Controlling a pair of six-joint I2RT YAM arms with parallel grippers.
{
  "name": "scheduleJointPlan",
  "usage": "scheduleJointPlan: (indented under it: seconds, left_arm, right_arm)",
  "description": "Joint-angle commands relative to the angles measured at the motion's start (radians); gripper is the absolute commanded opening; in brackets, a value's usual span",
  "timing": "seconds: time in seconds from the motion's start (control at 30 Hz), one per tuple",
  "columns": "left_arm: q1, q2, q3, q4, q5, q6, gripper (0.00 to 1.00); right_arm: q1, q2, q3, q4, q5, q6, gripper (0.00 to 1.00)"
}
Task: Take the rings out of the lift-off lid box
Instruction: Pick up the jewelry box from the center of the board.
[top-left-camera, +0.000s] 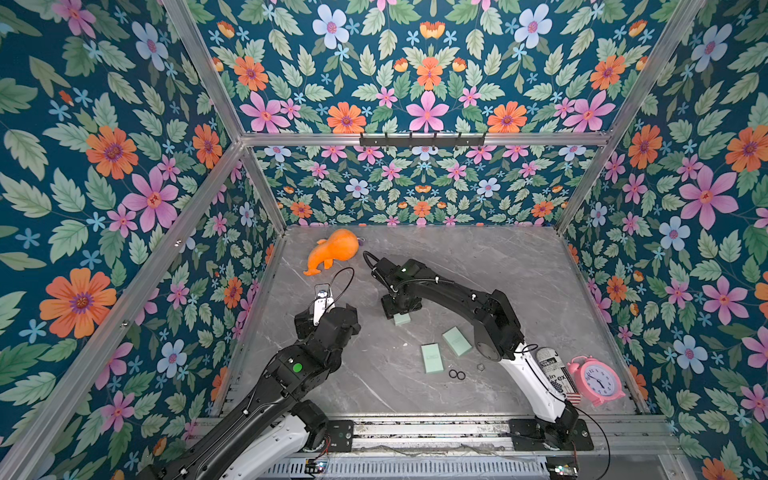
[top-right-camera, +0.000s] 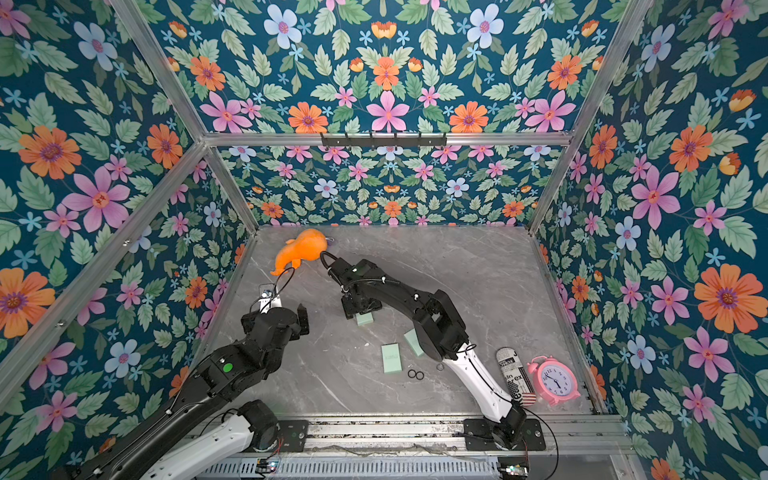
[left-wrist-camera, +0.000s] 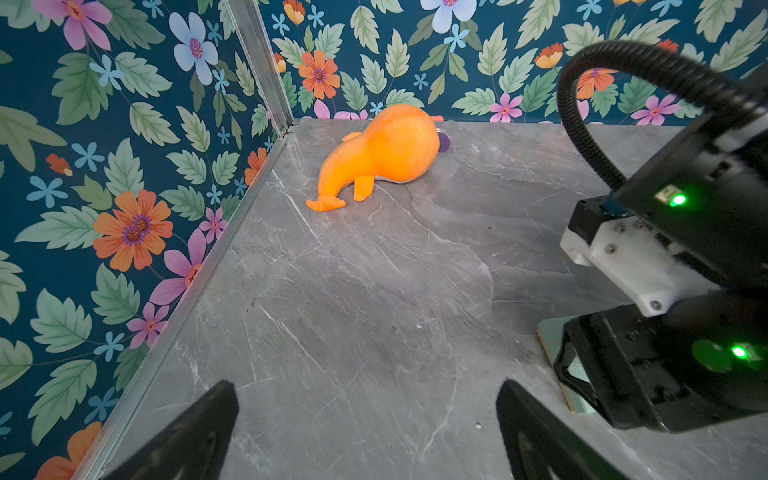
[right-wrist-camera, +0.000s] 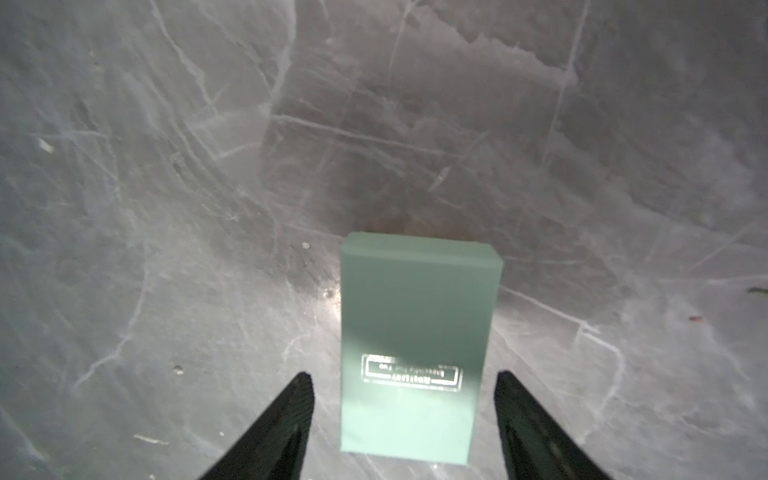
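You have the right gripper (right-wrist-camera: 404, 375) spread over a mint-green box (right-wrist-camera: 415, 316), one finger on each side, not touching it. The rings (top-left-camera: 457, 374) lie on the table (top-left-camera: 519, 270), well apart from this gripper, nearer the arm bases. The left gripper (left-wrist-camera: 365, 383) is spread wide.

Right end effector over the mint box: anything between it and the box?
Nothing visible. In the right wrist view the mint-green box lies on the table between the open fingers of the right end effector, a gap on each side, nothing on its printed top.
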Motion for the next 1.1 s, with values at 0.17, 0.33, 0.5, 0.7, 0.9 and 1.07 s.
scheduleJointPlan:
  seconds: [0.17,0.33,0.5,0.7,0.9,1.07]
  left_arm:
    - [0.004,0.000,0.005,0.013,0.001,0.013,1.00]
    - [0.004,-0.002,0.004,0.012,0.000,0.014,0.99]
    - [0.006,-0.003,0.004,0.012,0.000,0.014,1.00]
    - [0.006,0.001,0.008,0.013,0.023,0.025,1.00]
    - [0.005,0.012,-0.008,0.077,0.191,0.110,1.00]
    - [0.002,-0.013,-0.093,0.229,0.366,0.195,1.00]
  right_arm:
    - [0.001,0.027,0.006,-0.025,0.008,0.013,0.64]
    - [0.001,0.014,-0.008,-0.014,0.009,0.020,0.57]
    - [0.001,-0.001,-0.017,-0.007,0.008,0.021,0.49]
    - [0.001,-0.037,-0.027,-0.031,0.017,0.020,0.43]
    - [-0.005,-0.229,-0.197,0.047,-0.002,0.008,0.43]
    - [-0.013,-0.420,-0.404,0.140,-0.067,-0.012,0.42]
